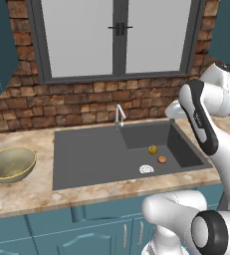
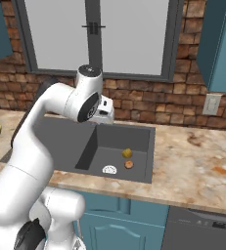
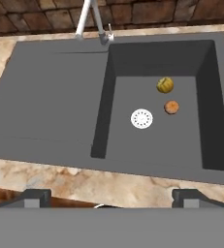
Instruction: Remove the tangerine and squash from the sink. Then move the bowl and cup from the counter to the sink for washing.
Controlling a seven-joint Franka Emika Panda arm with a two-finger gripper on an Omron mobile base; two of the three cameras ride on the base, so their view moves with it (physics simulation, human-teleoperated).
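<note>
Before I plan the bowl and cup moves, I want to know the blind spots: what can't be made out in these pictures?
- Bowl: whole in the left base view; in the right base view the left edge cuts it to a sliver.
- Gripper: open in the hand view; in the base views the arm's own links hide the fingers.
- Tangerine and squash: too small for surface detail.

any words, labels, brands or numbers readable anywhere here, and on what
No readable text anywhere.
The dark grey rectangular sink, the wide olive-brass bowl, the small yellow-green squash and the tiny orange tangerine all show plain surfaces.
The white wall outlet plate bears no legible marking.
</note>
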